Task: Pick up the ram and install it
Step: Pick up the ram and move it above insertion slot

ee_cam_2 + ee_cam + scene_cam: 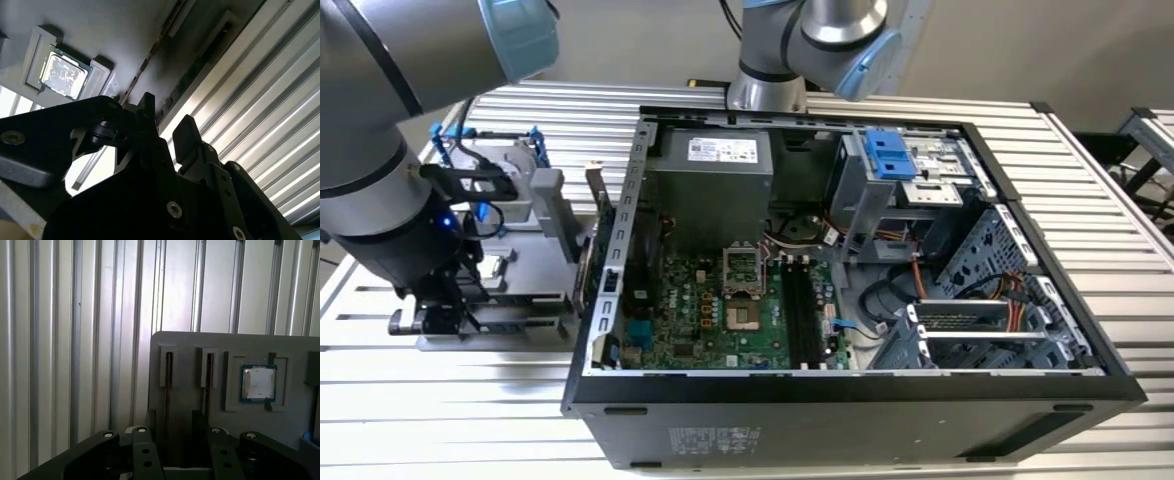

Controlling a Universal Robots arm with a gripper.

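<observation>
Hand (175, 415) fully open, unladen; ram (169, 372) just ahead: thin dark strip, edge-on in gray holder (190, 342) slot.

A slotted aluminium table (1067, 200) forms the work surface, a plain pale wall (640, 40) stands behind it, and a second slotted table (1154, 125) sits at the exterior view's right.

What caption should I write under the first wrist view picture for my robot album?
Open gripper lined up with the ram standing in its gray holder, a silver processor chip nearby.
</observation>
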